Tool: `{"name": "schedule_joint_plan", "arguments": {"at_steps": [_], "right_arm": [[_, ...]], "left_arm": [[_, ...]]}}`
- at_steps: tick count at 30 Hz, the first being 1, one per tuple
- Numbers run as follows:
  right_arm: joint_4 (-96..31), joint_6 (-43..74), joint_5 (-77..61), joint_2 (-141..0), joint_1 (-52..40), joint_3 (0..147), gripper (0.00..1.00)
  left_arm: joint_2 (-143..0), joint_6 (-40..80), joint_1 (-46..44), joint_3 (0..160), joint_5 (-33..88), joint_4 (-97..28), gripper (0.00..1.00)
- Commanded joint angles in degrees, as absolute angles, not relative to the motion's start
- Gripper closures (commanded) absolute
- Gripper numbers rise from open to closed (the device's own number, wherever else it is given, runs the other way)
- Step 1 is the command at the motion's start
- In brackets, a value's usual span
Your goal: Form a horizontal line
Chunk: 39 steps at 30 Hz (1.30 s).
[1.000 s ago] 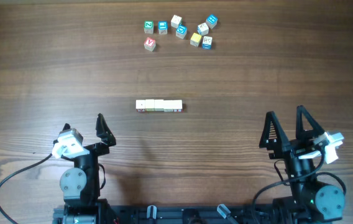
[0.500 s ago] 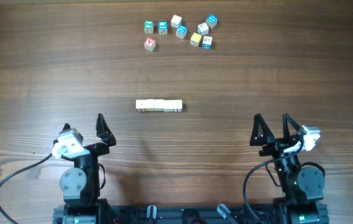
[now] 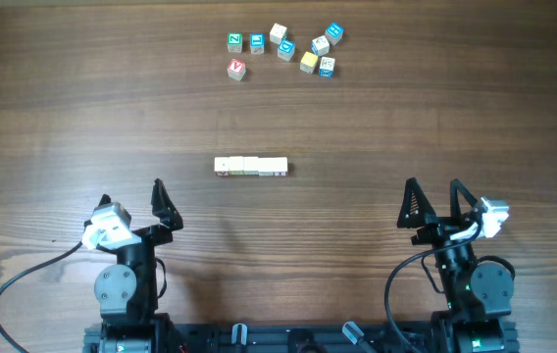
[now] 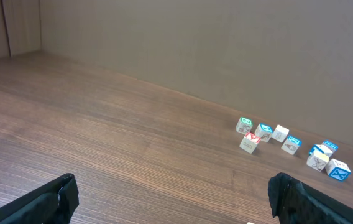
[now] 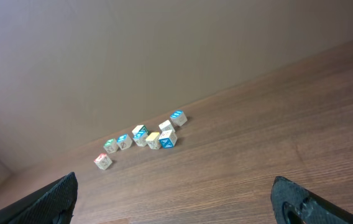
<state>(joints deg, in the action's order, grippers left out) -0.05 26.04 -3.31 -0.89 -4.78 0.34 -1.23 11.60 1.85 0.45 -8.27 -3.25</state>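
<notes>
The horizontal line [image 3: 251, 167] of cream-white cubes lies edge to edge at the middle of the table [image 3: 63, 108], well apart from both arms. The left claw [image 3: 131, 192] and right claw [image 3: 433, 183] stand wide, holding nothing. Loose coloured cubes [image 3: 283, 47] cluster at the far side.

The short row of cream-white wooden cubes [image 3: 251, 167] lies on the dark brown wood-grain bench [image 3: 455, 108] with bare boards to its left, to its right and nearer the arms. Beyond the row, well apart, a loose cluster of small wooden cubes with coloured faces [image 3: 283, 49] crowds the far strip. Nearer than the row, the spread fingers of the left gripper [image 3: 131, 192] and the right gripper [image 3: 432, 183] flank a wide lane.
</notes>
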Motion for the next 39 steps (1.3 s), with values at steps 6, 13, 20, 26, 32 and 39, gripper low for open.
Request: {"name": "schedule_joint_plan", "arguments": {"at_steps": [6,13,20,26,32,39], "right_arm": [[0.1,1.1,-3.4,-0.2,-4.5,0.3,0.0],[0.1,-1.4,-3.4,-1.2,-4.5,0.3,0.0],[0.1,-1.4,-3.4,-1.3,-4.5,0.3,0.0],[0.1,-1.4,-3.4,-1.3,-4.5,0.3,0.0],[0.1,-1.4,-3.4,-1.3,-4.5,0.3,0.0],[0.1,-1.4,-3.4,-1.3,-4.5,0.3,0.0]], "left_arm": [[-1.1,10.7,2.2,0.3,-8.4,-3.4,0.0],[-1.1,10.7,2.2,0.3,-8.4,-3.4,0.0],[-1.1,10.7,2.2,0.3,-8.4,-3.4,0.0],[-1.1,10.7,2.2,0.3,-8.4,-3.4,0.0],[-1.1,10.7,2.2,0.3,-8.4,-3.4,0.0],[-1.1,10.7,2.2,0.3,-8.4,-3.4,0.0]]}}
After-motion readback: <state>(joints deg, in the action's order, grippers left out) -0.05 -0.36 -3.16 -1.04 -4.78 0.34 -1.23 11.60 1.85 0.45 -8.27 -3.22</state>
